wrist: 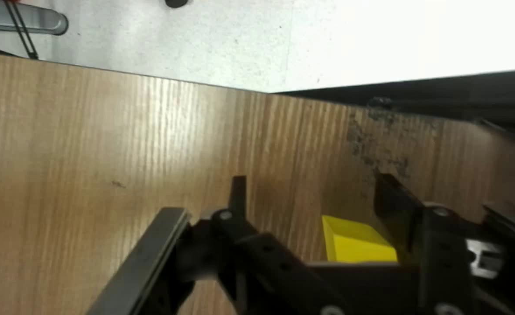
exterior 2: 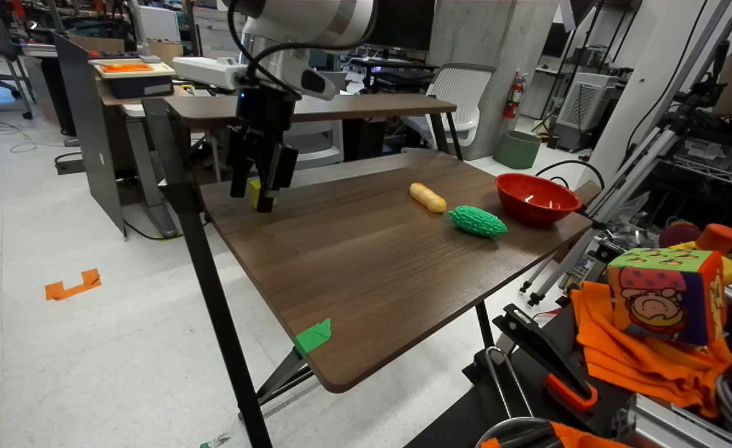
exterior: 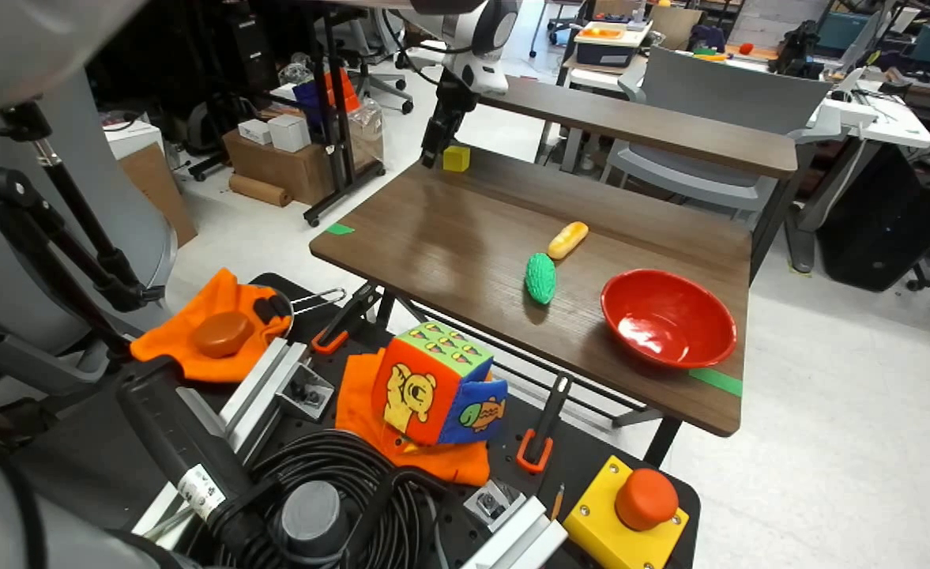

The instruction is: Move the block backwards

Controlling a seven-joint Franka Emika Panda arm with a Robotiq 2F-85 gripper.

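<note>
The block [exterior: 456,158], a small yellow cube, sits at the far left corner of the brown table. In an exterior view the block [exterior 2: 255,193] is partly hidden behind a gripper finger. My gripper [exterior 2: 252,200] points down there with its fingers apart. In an exterior view the gripper [exterior: 431,155] is just beside the block. In the wrist view the gripper [wrist: 311,181] is open, and the block [wrist: 362,247] shows between its fingers, nearer the right finger. The gripper's body hides the block's lower part in that view. Whether the right finger touches the block I cannot tell.
The brown table [exterior: 465,237] also holds a yellow-orange elongated piece [exterior: 568,240], a green bumpy piece [exterior: 540,278] and a red bowl [exterior: 668,318]. A second brown tabletop [exterior: 630,122] stands behind the table. The table edge lies close to the block.
</note>
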